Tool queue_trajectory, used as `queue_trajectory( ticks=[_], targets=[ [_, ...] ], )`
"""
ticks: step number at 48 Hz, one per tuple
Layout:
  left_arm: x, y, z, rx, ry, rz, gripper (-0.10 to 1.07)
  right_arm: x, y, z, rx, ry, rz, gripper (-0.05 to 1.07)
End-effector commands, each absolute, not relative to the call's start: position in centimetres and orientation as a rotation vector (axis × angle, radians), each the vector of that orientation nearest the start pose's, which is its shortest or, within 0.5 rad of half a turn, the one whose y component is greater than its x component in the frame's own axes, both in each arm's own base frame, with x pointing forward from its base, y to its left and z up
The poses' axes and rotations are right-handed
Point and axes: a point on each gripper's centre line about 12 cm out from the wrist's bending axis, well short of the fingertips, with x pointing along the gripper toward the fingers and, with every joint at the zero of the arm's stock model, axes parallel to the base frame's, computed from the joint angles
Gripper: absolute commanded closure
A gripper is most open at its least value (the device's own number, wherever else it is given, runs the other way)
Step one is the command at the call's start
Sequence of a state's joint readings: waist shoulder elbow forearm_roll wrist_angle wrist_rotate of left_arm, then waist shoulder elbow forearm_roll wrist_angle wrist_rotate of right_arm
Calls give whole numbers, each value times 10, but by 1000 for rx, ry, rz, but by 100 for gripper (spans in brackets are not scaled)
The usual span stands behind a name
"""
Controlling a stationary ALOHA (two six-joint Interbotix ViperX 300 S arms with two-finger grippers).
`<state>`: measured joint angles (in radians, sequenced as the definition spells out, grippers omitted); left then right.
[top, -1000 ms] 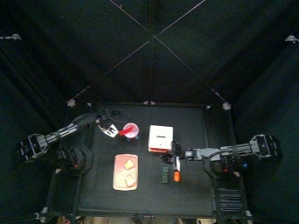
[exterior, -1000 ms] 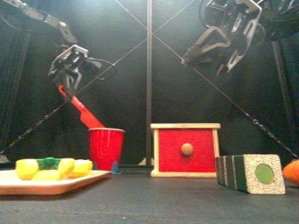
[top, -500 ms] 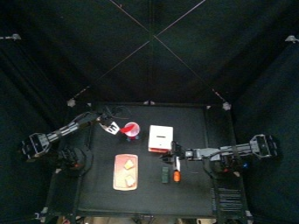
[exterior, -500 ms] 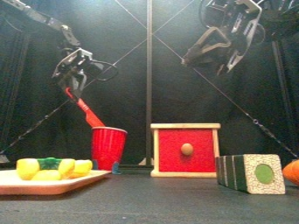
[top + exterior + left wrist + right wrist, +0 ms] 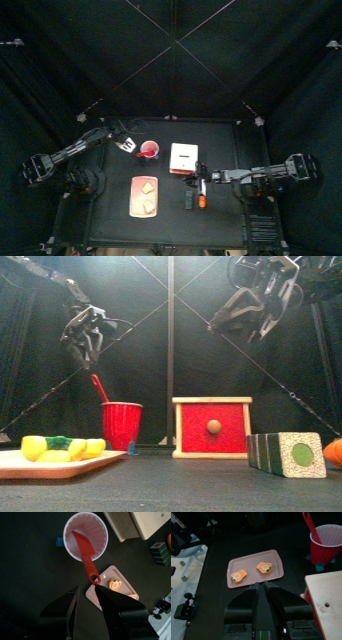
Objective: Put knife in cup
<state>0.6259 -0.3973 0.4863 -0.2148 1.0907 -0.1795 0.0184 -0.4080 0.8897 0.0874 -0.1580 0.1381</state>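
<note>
The pink cup [image 5: 150,151] stands at the table's back left; it shows red in the front view [image 5: 122,424]. The slim red knife [image 5: 98,388] leans inside it, handle up over the rim. In the left wrist view the knife [image 5: 83,549] lies across the cup's pale inside [image 5: 99,532], its ring end just beyond my jaw tips. My left gripper [image 5: 87,354] hangs open above the handle, clear of it; it also shows in the top view [image 5: 126,145] and the left wrist view [image 5: 90,588]. My right gripper [image 5: 201,184] rests shut at the front right [image 5: 264,586].
A white box [image 5: 183,154] with a red face [image 5: 211,426] stands right of the cup. A tray [image 5: 143,196] with toy food [image 5: 54,448] lies at the front left. A green-sided block [image 5: 287,453] and an orange item [image 5: 198,201] sit at the front right.
The knife has left my left gripper and dropped lower into the cup. The left gripper has risen slightly. The right arm has not moved.
</note>
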Motion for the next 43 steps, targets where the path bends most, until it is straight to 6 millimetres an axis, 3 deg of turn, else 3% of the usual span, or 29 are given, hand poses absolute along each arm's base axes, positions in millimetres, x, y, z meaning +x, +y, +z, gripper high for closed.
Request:
queue_trajectory(
  ticks=[1, 11, 17, 27, 43],
  targets=[
    [241, 147, 316, -683, 941, 539, 25, 314, 3, 256, 220, 298, -34, 43],
    [229, 132, 339, -604, 701, 529, 25, 314, 3, 256, 218, 297, -33, 43],
    [233, 98, 327, -524, 533, 427, 25, 314, 3, 257, 217, 295, -32, 43],
    [236, 49, 288, -443, 345, 255, 25, 315, 2, 259, 216, 289, -34, 43],
    [234, 18, 262, -405, 238, 133, 25, 314, 0, 256, 221, 290, -43, 43]
  ],
)
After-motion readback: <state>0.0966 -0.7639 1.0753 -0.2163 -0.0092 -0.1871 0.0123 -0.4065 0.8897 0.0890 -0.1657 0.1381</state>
